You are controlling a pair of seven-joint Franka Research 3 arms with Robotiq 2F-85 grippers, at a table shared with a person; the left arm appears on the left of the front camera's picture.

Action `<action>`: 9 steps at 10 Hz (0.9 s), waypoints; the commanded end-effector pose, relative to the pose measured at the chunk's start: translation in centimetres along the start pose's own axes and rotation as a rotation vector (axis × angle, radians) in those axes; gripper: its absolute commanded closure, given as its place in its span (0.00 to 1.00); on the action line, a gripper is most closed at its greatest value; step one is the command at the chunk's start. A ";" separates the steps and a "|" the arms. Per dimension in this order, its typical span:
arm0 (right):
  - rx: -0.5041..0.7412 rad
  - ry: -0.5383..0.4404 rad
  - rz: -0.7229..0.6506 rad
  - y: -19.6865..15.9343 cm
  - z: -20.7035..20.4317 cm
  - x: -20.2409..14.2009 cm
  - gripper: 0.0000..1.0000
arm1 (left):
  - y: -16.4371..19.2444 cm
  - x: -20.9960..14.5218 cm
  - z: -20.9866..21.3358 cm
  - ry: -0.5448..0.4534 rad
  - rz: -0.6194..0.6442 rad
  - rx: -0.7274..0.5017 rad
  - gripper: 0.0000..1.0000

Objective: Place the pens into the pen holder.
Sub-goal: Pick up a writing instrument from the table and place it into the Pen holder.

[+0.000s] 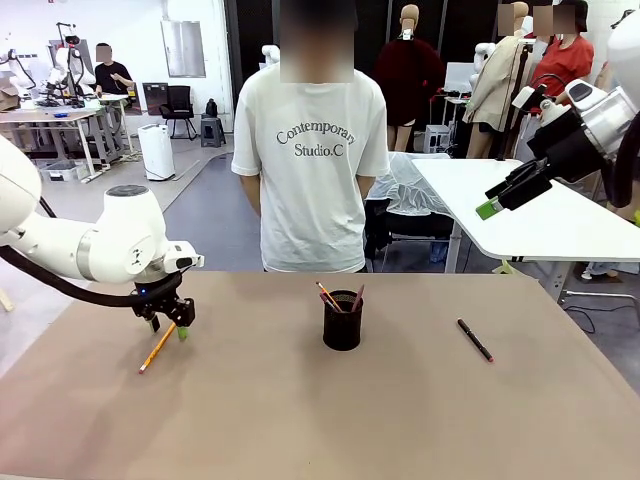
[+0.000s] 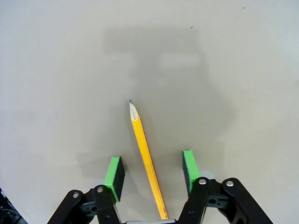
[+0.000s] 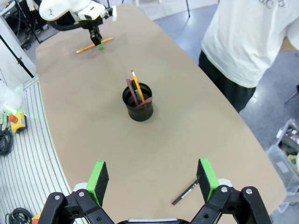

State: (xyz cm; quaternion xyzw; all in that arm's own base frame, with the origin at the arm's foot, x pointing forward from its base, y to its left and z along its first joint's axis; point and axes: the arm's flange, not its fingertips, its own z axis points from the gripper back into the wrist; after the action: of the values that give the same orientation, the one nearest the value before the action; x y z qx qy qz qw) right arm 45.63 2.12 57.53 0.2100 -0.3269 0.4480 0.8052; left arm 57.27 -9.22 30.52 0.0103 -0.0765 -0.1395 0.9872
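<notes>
Down on the table, the left tool straddles the yellow pencil, pads clear of it. The pen holder stands at the pencil's three o'clock, the black pen beyond. The right tool hangs wide.

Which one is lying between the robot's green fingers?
The yellow pencil, flat on the table inside the open left gripper. The black pen lies far off on the other side, and the other pens stand in the cup.

I read a yellow-orange pencil, a black wire-mesh pen holder, a black pen tipped red, a plain tan counter, and green pads on my black left jaws.
</notes>
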 end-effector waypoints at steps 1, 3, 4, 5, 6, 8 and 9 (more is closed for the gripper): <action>0.003 -0.004 0.002 0.0 0.1 0.1 0.00 | 0.1 0.3 -0.2 -0.011 0.016 -0.007 0.92; 0.003 -0.004 0.002 0.0 0.1 0.1 0.00 | 0.1 0.4 -0.2 -0.011 0.014 -0.003 1.00; 0.003 -0.004 0.002 0.0 0.1 0.1 0.00 | 0.1 0.3 -0.1 -0.012 0.017 0.000 1.00; 0.003 -0.004 0.002 0.0 0.1 0.1 0.00 | 0.1 0.3 -0.2 -0.008 0.018 0.003 1.00; 0.003 -0.004 0.002 0.0 0.1 0.1 0.00 | 0.1 0.2 -0.2 0.001 0.018 0.009 1.00; 0.003 -0.004 0.002 0.0 0.1 0.1 0.00 | 0.3 0.0 -0.2 0.013 0.016 0.009 1.00; 0.003 -0.004 0.002 0.0 0.1 0.1 0.00 | 0.2 -0.2 0.1 0.008 0.005 -0.015 1.00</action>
State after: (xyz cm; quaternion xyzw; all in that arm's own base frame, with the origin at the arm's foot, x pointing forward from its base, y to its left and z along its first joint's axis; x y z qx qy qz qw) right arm 45.63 2.12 57.53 0.2100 -0.3269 0.4480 0.8052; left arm 57.57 -9.31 30.93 0.0100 -0.0809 -0.1395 0.9869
